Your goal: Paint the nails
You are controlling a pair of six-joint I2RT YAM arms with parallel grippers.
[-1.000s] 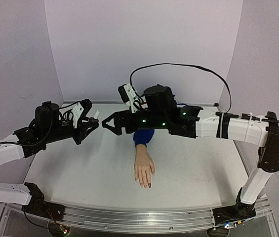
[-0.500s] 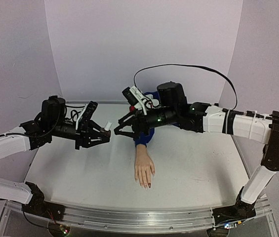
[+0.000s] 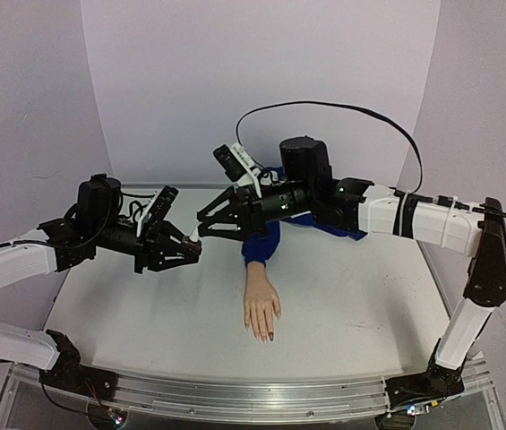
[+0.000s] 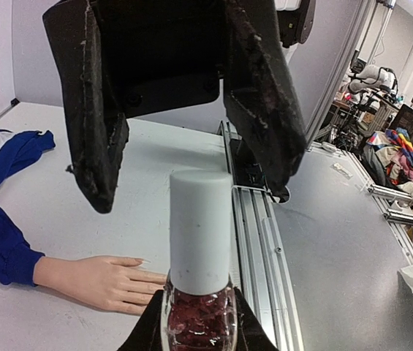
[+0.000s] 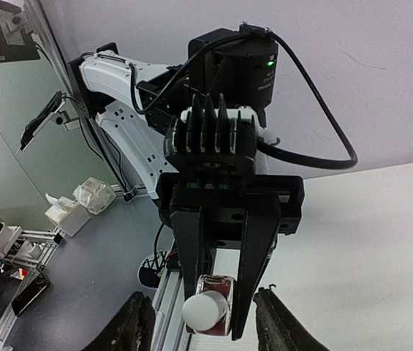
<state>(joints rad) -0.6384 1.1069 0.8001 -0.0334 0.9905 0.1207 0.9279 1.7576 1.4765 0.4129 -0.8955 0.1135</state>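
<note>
My left gripper (image 3: 190, 244) is shut on the dark-red glass body of a small polish bottle (image 4: 199, 322) and holds it above the table with the white cap (image 4: 200, 234) pointing away. My right gripper (image 3: 202, 221) faces it head-on. Its black fingers (image 4: 95, 131) stand open on either side of the cap, with a gap on each side. In the right wrist view the cap (image 5: 205, 311) sits between my right gripper's tips (image 5: 206, 329). The mannequin hand (image 3: 261, 309) lies flat on the table below. One of its nails (image 3: 270, 337) looks dark red.
The hand's blue sleeve (image 3: 260, 246) runs back under the right arm. An aluminium rail (image 3: 235, 394) lines the table's near edge. Purple walls close in the back and both sides. A black cable (image 3: 342, 112) arcs over the right arm.
The left arm swung in toward the middle with the bottle, then held still. The right gripper moved left up to the cap, and its jaws have narrowed.
</note>
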